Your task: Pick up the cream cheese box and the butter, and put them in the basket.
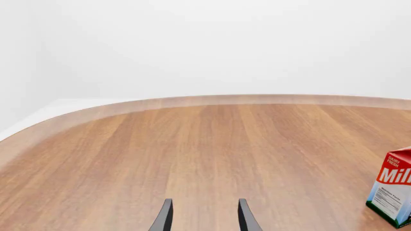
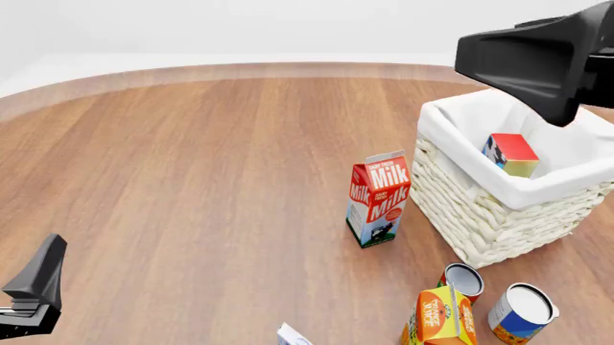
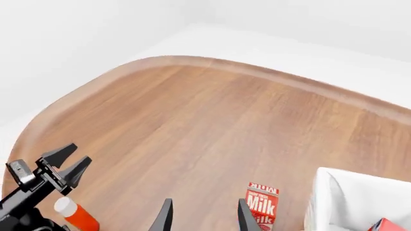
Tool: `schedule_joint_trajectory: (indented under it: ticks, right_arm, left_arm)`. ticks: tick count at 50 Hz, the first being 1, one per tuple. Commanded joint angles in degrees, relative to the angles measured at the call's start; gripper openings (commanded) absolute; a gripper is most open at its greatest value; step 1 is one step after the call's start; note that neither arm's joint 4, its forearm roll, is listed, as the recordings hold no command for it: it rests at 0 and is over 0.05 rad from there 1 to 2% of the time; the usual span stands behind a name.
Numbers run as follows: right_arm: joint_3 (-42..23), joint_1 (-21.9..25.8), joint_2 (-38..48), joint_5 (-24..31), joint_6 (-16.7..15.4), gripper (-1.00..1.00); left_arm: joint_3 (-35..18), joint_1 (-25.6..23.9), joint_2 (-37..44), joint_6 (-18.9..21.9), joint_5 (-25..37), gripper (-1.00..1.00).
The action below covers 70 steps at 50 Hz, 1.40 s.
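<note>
Right gripper (image 3: 204,216): fingers spread, nothing held, raised high over the basket (image 2: 479,215). In the front view only the dark arm body is seen above the far rim. The butter (image 2: 510,154) lies inside the basket, tilted against the white liner, so that half is judged done.

Left gripper (image 1: 204,219): fingers also spread, empty, held low over bare table (image 2: 192,180) at the near left. From its own view only wood and the milk carton (image 2: 379,199) off to one side are seen.

Cream cheese box: probably the white-and-blue corner (image 2: 292,336) cut off at the near edge of the front view; too little is shown to be sure. It sits between the left gripper and the juice carton (image 2: 439,318).

Step in hand, as judged: the box is to be fetched.
- Box orientation should be confirmed in a wrist view before any descent.
- The flat box is best taken across its narrow width, fingers kept wide until both sides are straddled.
- The juice carton and two cans (image 2: 523,313) stand close by; the approach should come from the open left side.
- The lift should clear the milk carton and the basket rim before release.
</note>
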Motion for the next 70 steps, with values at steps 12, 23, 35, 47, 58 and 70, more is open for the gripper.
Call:
schedule_joint_trajectory:
  ticks: [12, 23, 35, 47, 58, 70]
  right_arm:
    - [1.43, 11.57, 6.43, -3.59, -3.19, 1.0]
    - [3.39, 16.42, 10.48, -6.32, -3.81, 1.0]
    - [4.11, 20.88, 15.44, -9.62, -3.46, 1.0]
    - [6.11, 22.7, 17.92, -11.84, -1.91, 1.0]
    - [7.99, 22.81, 18.61, -12.59, -1.23, 1.0]
    - [9.28, 22.85, 19.4, -12.9, -0.83, 1.0]
  left_arm:
    - [0.0, 0.0, 0.0, 0.0, 0.0, 1.0]
    - [0.0, 0.0, 0.0, 0.0, 0.0, 1.0]
    - [0.0, 0.0, 0.0, 0.0, 0.0, 1.0]
    - [0.0, 0.0, 0.0, 0.0, 0.0, 1.0]
    - [0.0, 0.0, 0.0, 0.0, 0.0, 1.0]
    - [0.0, 0.0, 0.0, 0.0, 0.0, 1.0]
